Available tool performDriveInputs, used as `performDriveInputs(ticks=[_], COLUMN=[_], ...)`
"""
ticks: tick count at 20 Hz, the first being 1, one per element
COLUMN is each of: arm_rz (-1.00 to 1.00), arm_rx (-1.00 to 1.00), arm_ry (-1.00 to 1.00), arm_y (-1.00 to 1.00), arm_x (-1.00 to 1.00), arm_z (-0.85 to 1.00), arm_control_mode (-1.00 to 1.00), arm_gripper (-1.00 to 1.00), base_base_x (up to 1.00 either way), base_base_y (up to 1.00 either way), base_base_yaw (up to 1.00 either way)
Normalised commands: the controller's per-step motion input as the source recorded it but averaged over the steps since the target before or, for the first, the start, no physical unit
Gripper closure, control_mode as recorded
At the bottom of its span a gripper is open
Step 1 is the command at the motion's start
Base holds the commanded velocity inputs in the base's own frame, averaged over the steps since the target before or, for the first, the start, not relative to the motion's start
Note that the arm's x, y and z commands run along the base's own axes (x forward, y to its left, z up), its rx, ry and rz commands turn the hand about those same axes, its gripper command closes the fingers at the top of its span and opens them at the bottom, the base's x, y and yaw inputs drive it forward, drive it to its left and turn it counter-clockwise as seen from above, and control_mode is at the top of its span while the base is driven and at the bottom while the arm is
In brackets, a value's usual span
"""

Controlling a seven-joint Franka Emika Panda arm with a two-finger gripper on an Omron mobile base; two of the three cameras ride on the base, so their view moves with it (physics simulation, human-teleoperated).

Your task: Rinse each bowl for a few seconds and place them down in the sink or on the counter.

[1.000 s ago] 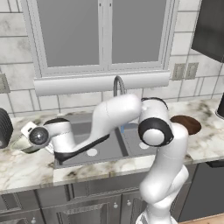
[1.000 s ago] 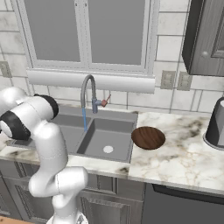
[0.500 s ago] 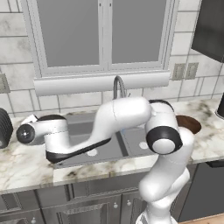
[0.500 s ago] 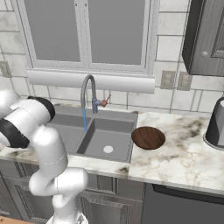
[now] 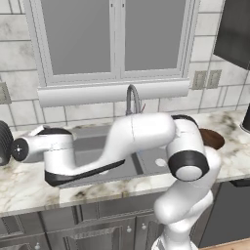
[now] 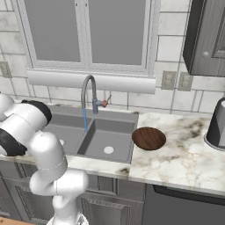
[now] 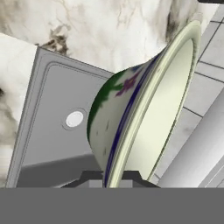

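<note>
My gripper (image 7: 111, 176) is shut on the rim of the pale cream-green bowl (image 7: 146, 109), which stands on edge in the hand view, its patterned outside to the left and its hollow to the right. Behind it lies a grey basin of the sink (image 7: 48, 131) with its round drain (image 7: 74, 119). In the left base view my hand (image 5: 27, 149) reaches out to the sink's left end. The dark reddish-brown bowl (image 6: 149, 138) (image 5: 213, 139) rests on the counter (image 6: 184, 154) just right of the sink (image 6: 105, 140).
Water runs from the curved faucet (image 6: 89, 94) into the left basin. A black ribbed object (image 5: 5, 144) stands on the counter at the far left. A grey vessel (image 6: 217, 125) stands on the counter at the far right.
The arm has swung a little further left with the cream-green bowl still in the grip, and its elbow has sunk. The brown bowl has not moved.
</note>
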Motion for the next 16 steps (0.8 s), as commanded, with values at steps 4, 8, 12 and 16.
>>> performDriveInputs(ticks=[4,8,12,16], arm_rz=[-0.06,-0.01,0.00,0.00], arm_rx=[-0.01,-0.01,0.00,0.00], arm_ry=[-0.08,-0.11,-0.12,-0.08], arm_y=[-0.36,-0.16,-0.07,-0.28], arm_x=[-0.31,-0.25,-0.09,-0.01], arm_z=[0.00,-0.06,-0.10,0.00], arm_control_mode=[-1.00,-1.00,-1.00,-1.00], arm_gripper=[1.00,1.00,1.00,1.00], base_base_x=[0.00,0.00,0.00,0.00], base_base_y=[0.00,0.00,0.00,0.00], base_base_yaw=[0.00,0.00,0.00,0.00])
